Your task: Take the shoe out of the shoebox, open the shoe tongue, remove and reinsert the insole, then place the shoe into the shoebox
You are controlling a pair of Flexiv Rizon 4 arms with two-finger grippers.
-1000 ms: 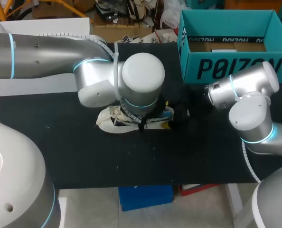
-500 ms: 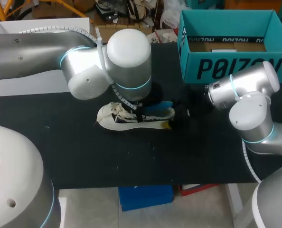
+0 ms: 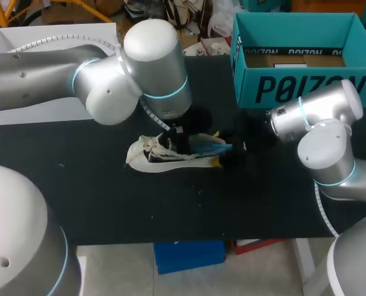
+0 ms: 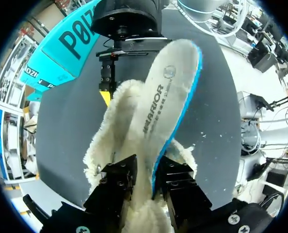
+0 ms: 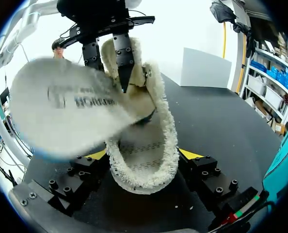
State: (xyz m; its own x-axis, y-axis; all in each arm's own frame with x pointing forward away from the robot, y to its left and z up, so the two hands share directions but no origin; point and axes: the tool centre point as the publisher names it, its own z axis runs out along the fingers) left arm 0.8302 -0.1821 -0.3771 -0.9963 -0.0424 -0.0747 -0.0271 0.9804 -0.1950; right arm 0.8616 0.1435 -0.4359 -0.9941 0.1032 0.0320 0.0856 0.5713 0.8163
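Left arm (image 3: 109, 86) and insole (image 3: 207, 147) cover the shoe (image 3: 152, 157), right claw (image 5: 144, 155) blocks its right end; the near table (image 3: 109, 203) gives passage.

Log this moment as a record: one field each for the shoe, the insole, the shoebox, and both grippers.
shoe: fleece-lined shoe lying on the black table, outside the box
insole: blue-edged insole lifted above the shoe's lining, free end toward the right gripper
shoebox: teal shoebox open at the table's far right corner, no shoe in it
left gripper: left gripper over the shoe, shut on one end of the insole
right gripper: right gripper low on the table, a finger on each side of the shoe, holding it
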